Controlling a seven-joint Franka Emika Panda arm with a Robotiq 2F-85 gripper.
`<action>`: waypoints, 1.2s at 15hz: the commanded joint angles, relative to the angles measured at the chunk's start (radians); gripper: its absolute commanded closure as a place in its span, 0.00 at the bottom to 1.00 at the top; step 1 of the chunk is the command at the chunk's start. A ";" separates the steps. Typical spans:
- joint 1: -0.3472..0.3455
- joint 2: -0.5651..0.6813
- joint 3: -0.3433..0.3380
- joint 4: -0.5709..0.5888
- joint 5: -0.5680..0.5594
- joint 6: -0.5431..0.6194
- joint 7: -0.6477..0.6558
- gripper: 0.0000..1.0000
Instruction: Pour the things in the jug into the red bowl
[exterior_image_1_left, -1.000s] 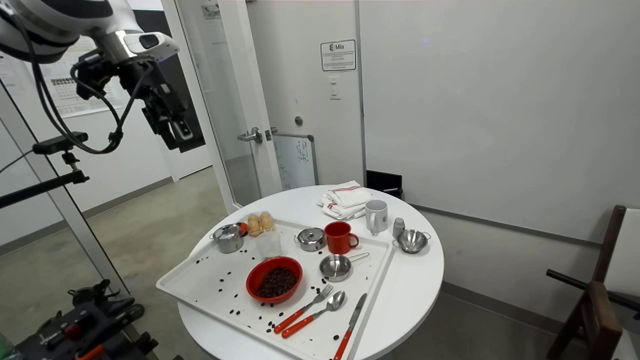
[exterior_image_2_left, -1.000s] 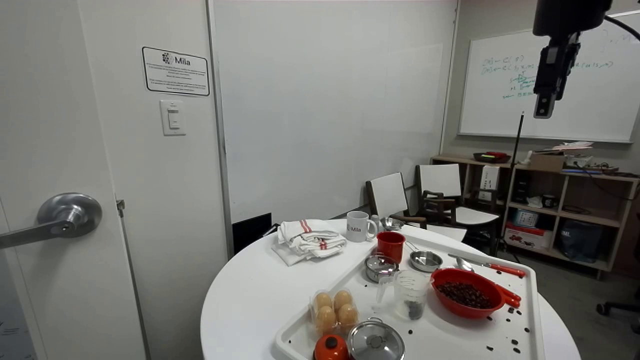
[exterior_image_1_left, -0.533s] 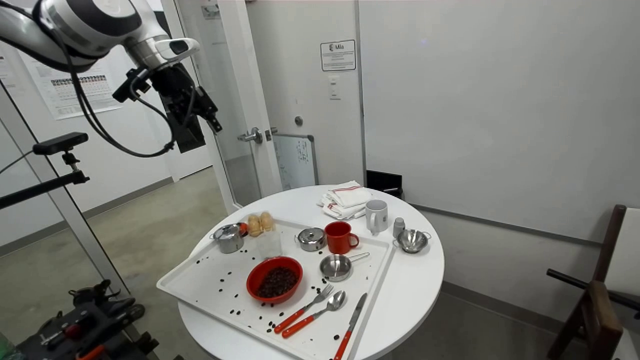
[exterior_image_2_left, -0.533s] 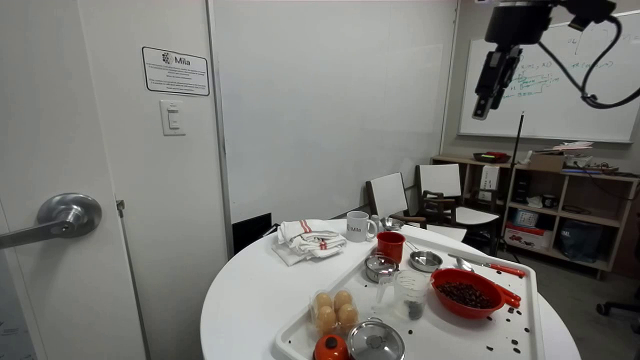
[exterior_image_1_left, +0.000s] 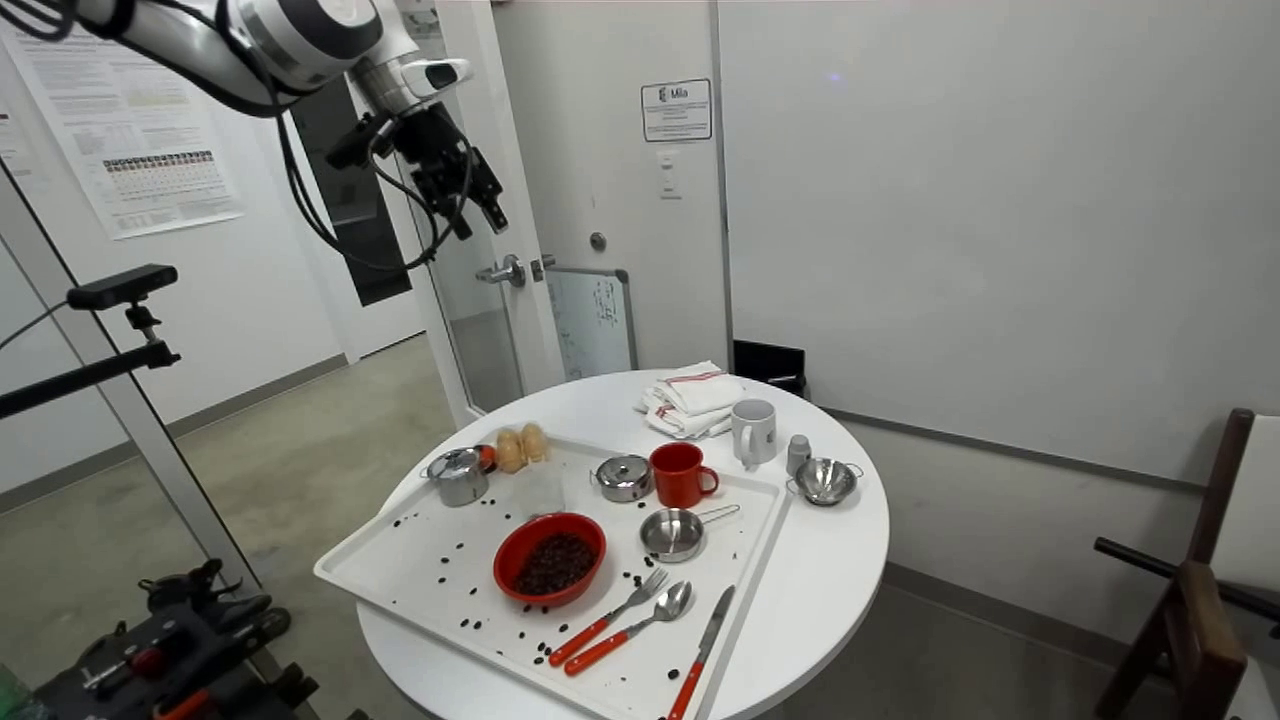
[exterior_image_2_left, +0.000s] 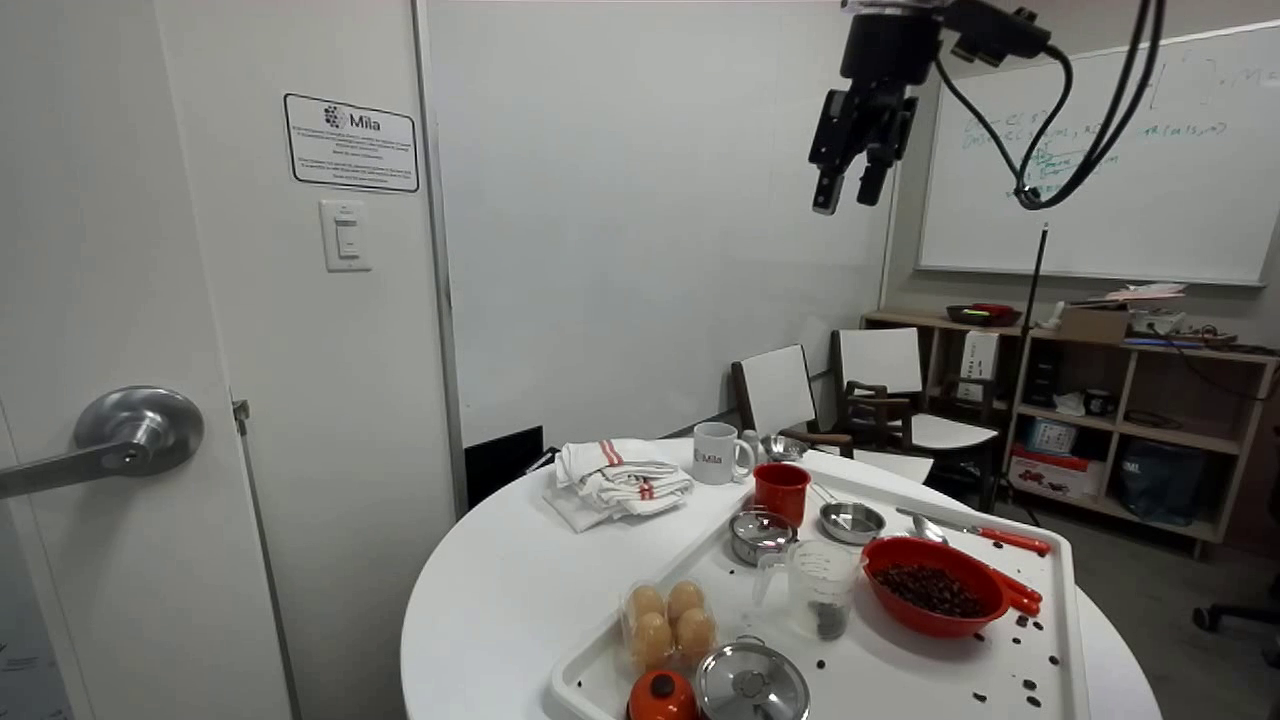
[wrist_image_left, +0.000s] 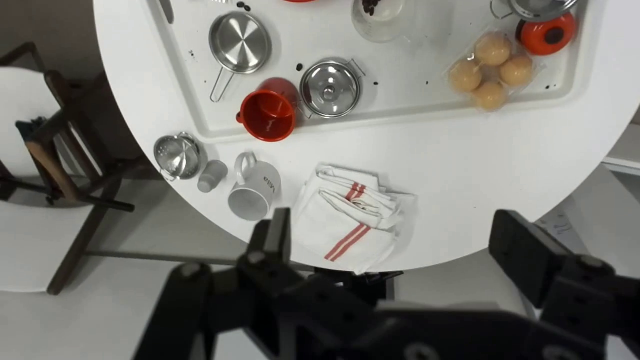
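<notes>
The jug (exterior_image_2_left: 822, 578) is a clear plastic measuring jug with a handle and a few dark beans at its bottom. It stands upright on the tray, beside the red bowl, and shows faintly in an exterior view (exterior_image_1_left: 540, 490). The wrist view shows part of the jug (wrist_image_left: 382, 25) at the top edge. The red bowl (exterior_image_2_left: 915, 612) holds many dark beans and shows in both exterior views (exterior_image_1_left: 508, 550); only its rim (wrist_image_left: 299, 0) shows in the wrist view. My gripper (exterior_image_1_left: 484, 229) is high above the table, open and empty (exterior_image_2_left: 846, 200). Its fingers are wide apart in the wrist view (wrist_image_left: 390, 225).
On the white tray (exterior_image_1_left: 400, 560) are a red cup (exterior_image_1_left: 682, 476), lidded steel pots (exterior_image_1_left: 623, 478), a steel pan (exterior_image_1_left: 672, 535), cutlery, eggs (exterior_image_2_left: 668, 625) and scattered beans. A folded towel (wrist_image_left: 345, 220), grey mug (wrist_image_left: 255, 190) and small colander (wrist_image_left: 177, 156) stand beside it.
My gripper has moved to the right and slightly up in one exterior view, leftward in the other, coming in from the edge. The things on the table have not moved.
</notes>
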 joint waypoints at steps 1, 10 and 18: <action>0.068 0.220 -0.058 0.248 -0.006 -0.105 0.179 0.00; 0.149 0.541 -0.111 0.567 0.272 -0.238 0.418 0.00; 0.218 0.540 -0.214 0.505 0.214 -0.135 0.610 0.00</action>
